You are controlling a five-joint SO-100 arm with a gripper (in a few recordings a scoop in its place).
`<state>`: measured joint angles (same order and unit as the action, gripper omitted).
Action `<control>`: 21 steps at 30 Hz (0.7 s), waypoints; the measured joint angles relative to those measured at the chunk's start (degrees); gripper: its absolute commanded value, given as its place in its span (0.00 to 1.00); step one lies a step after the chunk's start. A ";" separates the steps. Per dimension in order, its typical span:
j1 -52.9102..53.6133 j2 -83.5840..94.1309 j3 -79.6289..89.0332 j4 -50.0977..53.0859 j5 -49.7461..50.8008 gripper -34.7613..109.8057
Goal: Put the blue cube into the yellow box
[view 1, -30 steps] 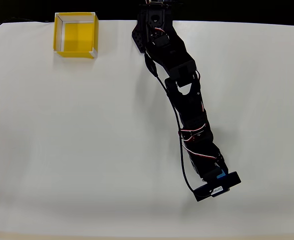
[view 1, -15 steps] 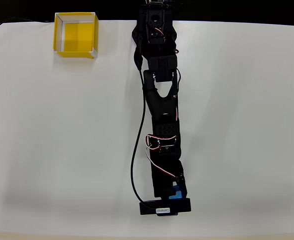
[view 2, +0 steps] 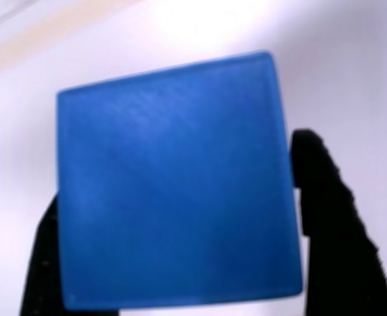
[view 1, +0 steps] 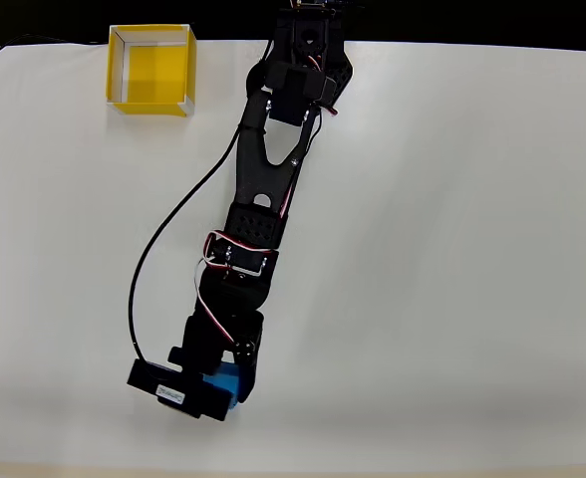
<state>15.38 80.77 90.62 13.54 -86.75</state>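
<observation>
The blue cube [view 2: 174,184] looms large in the wrist view, pinched between two black fingers [view 2: 328,217] at its left and right sides. From overhead, a sliver of the blue cube [view 1: 225,383] peeks out under the black arm's wrist near the table's front edge, left of centre. My gripper [view 1: 218,383] is shut on it there. The yellow box [view 1: 150,70] stands open-topped at the far left corner of the table, well away from the gripper.
The black arm [view 1: 263,199] stretches diagonally from its base at the far edge down to the front left. A black cable [view 1: 163,249] loops over the white table [view 1: 452,249] left of the arm.
The arm has swung from the front right, through the centre, to the front left of the table, carrying the blue cube with it. The yellow box has stayed put.
</observation>
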 measured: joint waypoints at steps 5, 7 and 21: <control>9.40 7.12 0.18 4.13 1.32 0.33; 12.74 10.02 1.32 5.80 1.49 0.33; 37.35 27.86 11.43 24.96 3.96 0.31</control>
<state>52.73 108.63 102.04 38.50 -82.79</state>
